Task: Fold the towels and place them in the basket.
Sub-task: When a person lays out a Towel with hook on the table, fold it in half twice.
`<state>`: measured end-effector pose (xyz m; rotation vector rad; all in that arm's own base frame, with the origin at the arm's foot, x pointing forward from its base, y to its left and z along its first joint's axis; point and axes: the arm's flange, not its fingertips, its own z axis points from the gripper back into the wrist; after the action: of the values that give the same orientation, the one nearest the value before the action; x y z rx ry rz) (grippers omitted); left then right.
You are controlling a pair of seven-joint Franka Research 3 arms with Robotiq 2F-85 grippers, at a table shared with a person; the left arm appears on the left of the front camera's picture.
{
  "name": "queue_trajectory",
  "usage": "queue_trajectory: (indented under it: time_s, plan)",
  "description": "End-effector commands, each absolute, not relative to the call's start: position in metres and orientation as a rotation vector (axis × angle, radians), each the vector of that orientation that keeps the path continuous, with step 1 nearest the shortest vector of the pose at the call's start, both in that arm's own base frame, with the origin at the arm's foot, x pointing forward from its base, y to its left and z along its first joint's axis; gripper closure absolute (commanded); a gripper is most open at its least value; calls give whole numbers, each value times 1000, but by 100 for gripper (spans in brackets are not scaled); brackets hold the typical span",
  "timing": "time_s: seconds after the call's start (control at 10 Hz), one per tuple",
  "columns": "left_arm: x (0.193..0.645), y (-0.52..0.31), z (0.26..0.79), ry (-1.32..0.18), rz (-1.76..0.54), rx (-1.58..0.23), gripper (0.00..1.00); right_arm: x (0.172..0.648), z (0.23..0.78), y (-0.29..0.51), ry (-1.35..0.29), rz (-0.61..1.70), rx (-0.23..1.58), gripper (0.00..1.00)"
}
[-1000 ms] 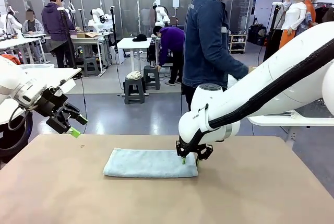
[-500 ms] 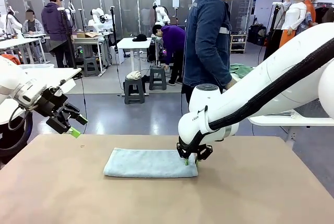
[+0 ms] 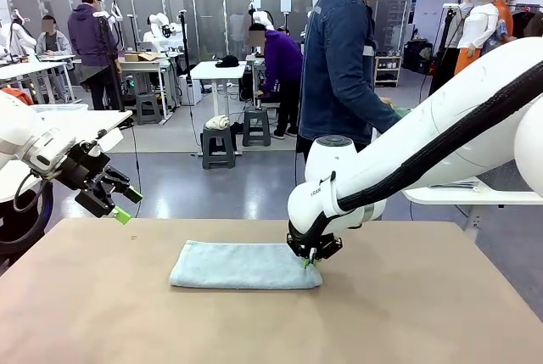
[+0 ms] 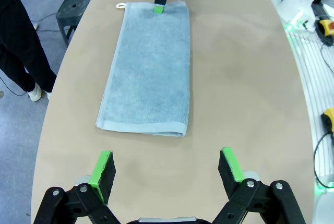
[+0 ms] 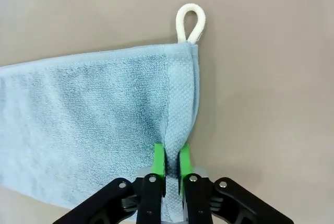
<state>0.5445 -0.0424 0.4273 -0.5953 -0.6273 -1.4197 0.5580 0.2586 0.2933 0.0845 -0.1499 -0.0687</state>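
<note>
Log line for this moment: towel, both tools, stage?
towel: pale blue, flat on table | right tool: shut on towel's loop-end hem | left tool: open, clear of towel | stage: end grasped, not lifted

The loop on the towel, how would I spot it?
On the brown table lies one pale blue towel. Follow its short edge, pinched by the right tool, to its far corner. There a white cord loop sticks out, the only white thing on it.
</note>
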Motion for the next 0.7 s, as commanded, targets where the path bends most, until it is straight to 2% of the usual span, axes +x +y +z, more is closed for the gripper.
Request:
queue_trajectory:
  time_s: [0.0,0.1,0.6]
  plan:
    - [543,-43,429,-630,-1413,-585,0,561,284,261,-143,-101,43,91]
    - [543,-43,429,-630,-1413,-585,0,561,285,259,-140,-98,42,100]
    - [543,-43,429,-630,-1413,-585,0,553,313,200,-134,-39,48,100]
